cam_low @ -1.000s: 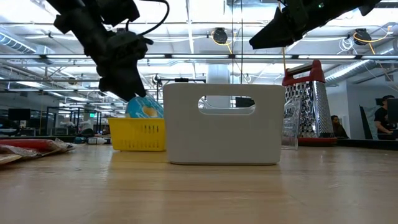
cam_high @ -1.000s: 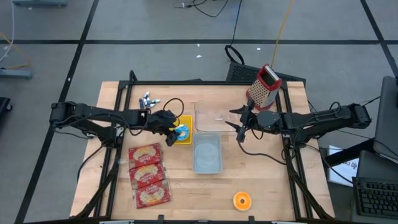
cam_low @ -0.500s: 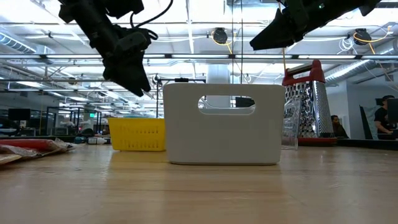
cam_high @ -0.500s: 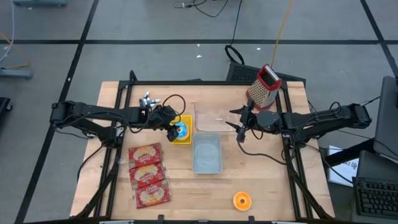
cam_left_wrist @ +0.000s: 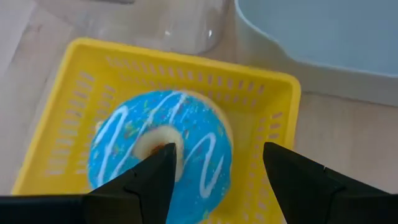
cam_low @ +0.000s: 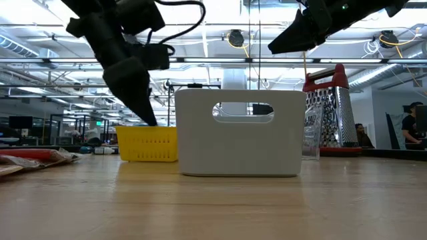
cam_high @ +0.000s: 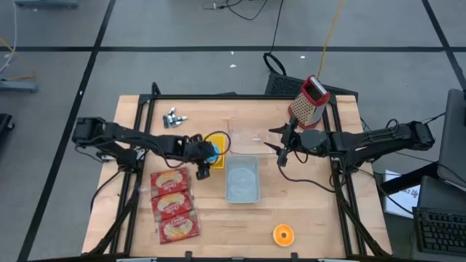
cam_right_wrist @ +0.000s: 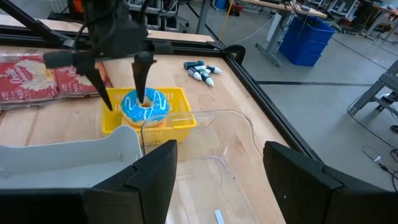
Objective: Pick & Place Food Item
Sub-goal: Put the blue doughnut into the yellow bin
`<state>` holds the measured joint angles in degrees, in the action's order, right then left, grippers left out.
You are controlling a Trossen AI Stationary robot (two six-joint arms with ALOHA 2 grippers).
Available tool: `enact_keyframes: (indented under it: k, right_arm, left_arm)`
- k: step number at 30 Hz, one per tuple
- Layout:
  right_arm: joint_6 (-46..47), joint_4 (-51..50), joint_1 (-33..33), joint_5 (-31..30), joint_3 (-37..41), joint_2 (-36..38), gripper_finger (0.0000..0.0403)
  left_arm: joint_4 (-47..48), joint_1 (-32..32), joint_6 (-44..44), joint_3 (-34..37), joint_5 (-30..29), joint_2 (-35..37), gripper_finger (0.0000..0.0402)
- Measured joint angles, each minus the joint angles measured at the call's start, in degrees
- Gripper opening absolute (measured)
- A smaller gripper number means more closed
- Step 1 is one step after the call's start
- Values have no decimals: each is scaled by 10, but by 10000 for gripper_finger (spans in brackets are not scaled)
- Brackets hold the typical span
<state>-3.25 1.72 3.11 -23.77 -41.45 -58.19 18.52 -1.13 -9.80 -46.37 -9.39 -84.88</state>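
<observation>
Blue-iced donut [cam_left_wrist: 160, 149] is judged light, soft, slippery on top; grip across the ring is advised. Left gripper [cam_left_wrist: 214, 177] jaws stand wide, empty.

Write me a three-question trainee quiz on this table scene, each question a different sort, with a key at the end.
1. True or false: the blue donut lies in the yellow basket.
2. Which hand is over that basket?
A. the left hand
B. the right hand
C. neither
3. Fill in the blank: on the table, the white bin stands between the yellow basket and the ____ hand.

Key
1. True.
2. A. The left hand hangs open over the donut, one finger above its hole; nothing is gripped yet.
3. Right. That hand waits open, raised off the table beside the cheese grater.
</observation>
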Motion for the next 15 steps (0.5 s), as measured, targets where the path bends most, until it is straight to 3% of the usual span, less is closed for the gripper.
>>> enact_keyframes:
  k: [11, 15]
  right_arm:
    - [0, 0, 0, 0, 0, 0, 227]
    - [0, 0, 0, -1, 0, 0, 226]
  left_arm:
    - [-25, 0, -8, 0, 3, -32, 243]
    - [-26, 0, -9, 0, 20, -32, 220]
